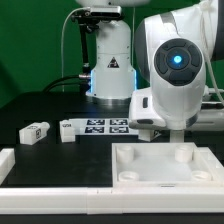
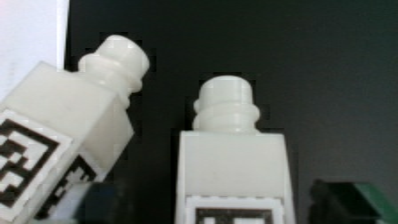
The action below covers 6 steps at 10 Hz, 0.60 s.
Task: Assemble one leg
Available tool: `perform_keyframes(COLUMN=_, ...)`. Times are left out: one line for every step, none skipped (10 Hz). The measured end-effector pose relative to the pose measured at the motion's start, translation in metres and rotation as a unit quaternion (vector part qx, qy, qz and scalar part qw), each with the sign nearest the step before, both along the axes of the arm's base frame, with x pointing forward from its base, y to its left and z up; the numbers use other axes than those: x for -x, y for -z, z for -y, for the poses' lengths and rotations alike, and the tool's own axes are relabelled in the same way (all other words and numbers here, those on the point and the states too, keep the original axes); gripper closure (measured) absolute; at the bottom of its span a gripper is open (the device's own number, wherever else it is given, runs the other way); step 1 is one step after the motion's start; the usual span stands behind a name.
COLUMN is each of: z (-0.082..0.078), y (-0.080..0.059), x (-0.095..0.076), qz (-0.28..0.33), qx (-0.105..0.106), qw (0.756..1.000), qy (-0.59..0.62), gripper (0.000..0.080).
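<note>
Going for the leg (image 2: 231,150), centred in the wrist view. Can tell from the wrist shot that the end effector is open, since the fingers show apart at the bottom.

How I'd do it: come down square over the blocky body and close across its short width. Stay off the ribbed screw tip so that end is free for the panel (image 1: 130,170) later. The second leg (image 2: 80,110) is just beside it, so one finger has to slip between them without nudging it.

The leg looks to be lying flat on the desk (image 2: 320,80), long axis running from tagged end to screw tip. The second leg's tip leans toward it. I'd guess both sit just beyond the panel's far edge, hidden by the arm (image 1: 175,70) in the exterior view.
</note>
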State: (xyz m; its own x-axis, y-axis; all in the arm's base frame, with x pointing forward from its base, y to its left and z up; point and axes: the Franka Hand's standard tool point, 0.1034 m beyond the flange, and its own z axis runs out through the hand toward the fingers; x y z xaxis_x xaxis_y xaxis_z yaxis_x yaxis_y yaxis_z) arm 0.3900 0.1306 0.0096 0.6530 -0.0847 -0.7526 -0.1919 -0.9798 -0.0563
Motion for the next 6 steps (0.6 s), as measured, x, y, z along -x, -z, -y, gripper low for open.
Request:
perform_keyframes(z=0.0000, y=-0.0001, x=-0.0002, qz=0.000, qx=0.000, qw=1.000, qy=0.000, gripper=0.0512)
perform_keyframes(z=-0.0001, y=0.0000, x=-0.0001, qz=0.000, qx=0.000, qw=1.000, qy=0.000, gripper=0.0512)
perform_keyframes(z=-0.0002, y=0.0000, x=-0.0001, qz=0.000, qx=0.000, qw=1.000, qy=0.000, gripper=0.0512)
perform_keyframes(z=-0.0002, y=0.0000, x=-0.0001, qz=0.000, qx=0.000, qw=1.000, qy=0.000, gripper=0.0512)
perform_keyframes(z=-0.0002, y=0.0000, x=-0.0001, qz=0.000, qx=0.000, qw=1.000, qy=0.000, gripper=0.0512)
perform_keyframes(z=-0.0002, y=0.0000, x=-0.0001, qz=0.000, qx=0.000, qw=1.000, qy=0.000, gripper=0.0512)
